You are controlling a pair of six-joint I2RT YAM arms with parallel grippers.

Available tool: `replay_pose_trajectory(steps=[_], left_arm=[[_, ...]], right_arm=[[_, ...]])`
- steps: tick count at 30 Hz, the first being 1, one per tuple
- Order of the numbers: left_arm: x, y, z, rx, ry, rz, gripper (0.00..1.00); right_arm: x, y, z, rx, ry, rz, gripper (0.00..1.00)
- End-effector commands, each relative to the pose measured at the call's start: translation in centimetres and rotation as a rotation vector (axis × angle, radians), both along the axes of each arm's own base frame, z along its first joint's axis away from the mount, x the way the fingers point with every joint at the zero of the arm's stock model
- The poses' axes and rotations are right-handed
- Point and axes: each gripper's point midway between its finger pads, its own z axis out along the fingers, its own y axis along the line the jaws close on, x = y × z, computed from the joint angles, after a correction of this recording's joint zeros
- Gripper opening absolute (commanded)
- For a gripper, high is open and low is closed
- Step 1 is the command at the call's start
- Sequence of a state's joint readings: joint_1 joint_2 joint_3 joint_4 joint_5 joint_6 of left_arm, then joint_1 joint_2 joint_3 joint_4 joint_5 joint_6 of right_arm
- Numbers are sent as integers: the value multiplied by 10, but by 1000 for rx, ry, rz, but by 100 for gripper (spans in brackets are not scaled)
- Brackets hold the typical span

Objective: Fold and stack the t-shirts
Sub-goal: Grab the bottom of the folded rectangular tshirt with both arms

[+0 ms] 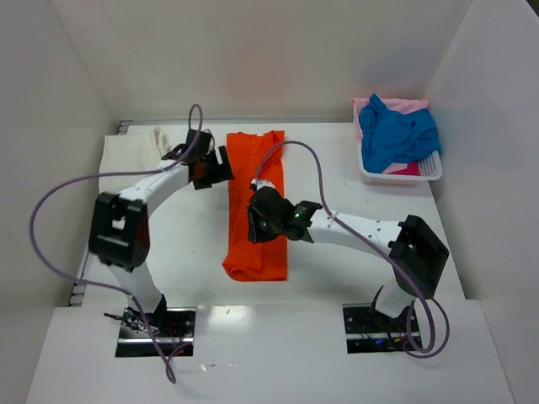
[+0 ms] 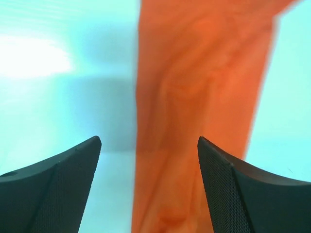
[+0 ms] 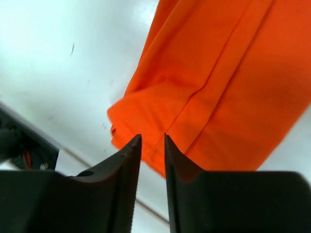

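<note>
Folded t-shirt (image 1: 257,257) laid lengthwise at tabletop (image 1: 194,252) centre — a second t-shirt (image 1: 130,151) folded far left; basket (image 1: 396,177) of heaped t-shirts (image 1: 396,135) placed far right.

Orange tee (image 1: 248,164), long folded strip, centre, cream-white tee (image 1: 135,151) flat at 10 o'clock, blue tee (image 1: 396,135) crumpled on pink tee (image 1: 404,105), 2 o'clock.

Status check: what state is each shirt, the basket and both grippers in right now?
Orange shirt: folded into a long strip, flat on the table.
Cream shirt: lying at far left.
Blue shirt: crumpled in the basket.
Pink shirt: crumpled beneath the blue one.
Basket: upright, full.
Left gripper: open, empty.
Right gripper: narrowly open, empty.
</note>
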State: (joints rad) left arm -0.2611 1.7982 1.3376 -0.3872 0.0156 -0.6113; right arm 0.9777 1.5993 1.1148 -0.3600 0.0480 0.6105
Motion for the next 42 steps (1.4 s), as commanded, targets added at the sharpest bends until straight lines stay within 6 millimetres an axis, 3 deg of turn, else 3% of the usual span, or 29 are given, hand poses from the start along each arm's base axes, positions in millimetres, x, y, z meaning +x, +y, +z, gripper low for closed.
replay_pose_trajectory(steps=[1,2,4,5,11,16,25,28,38,42], left_arm=[[-35,4,59,-95,-131,8,89],[-47,3,72,-122,-158,3,89],[-74,3,58,-155,-112,1,87],[-84,3,65,-175,-131,-3,86],[-143,1,40,-229,-63,-22,75],[-173,-2,21,-261,-12,-31,73],[-192,-27,-9,-285,118,-163,73],[-201,-38,-19,-303,150,-215,73],[-222,-39,-44,-330,216,-252,75],[-228,-43,-53,-344,245,-272,75]], right_arm=[[55,4,41,31,-160,-127,24],[61,8,45,29,-177,-119,20],[83,3,42,7,-196,-164,13],[89,4,43,10,-208,-166,13],[127,22,36,7,-243,-164,13],[145,46,37,23,-255,-132,13],[163,66,0,-40,-229,-105,12],[168,68,-21,-84,-213,-100,12],[181,66,-49,-121,-189,-118,12],[180,67,-69,-153,-153,-105,7]])
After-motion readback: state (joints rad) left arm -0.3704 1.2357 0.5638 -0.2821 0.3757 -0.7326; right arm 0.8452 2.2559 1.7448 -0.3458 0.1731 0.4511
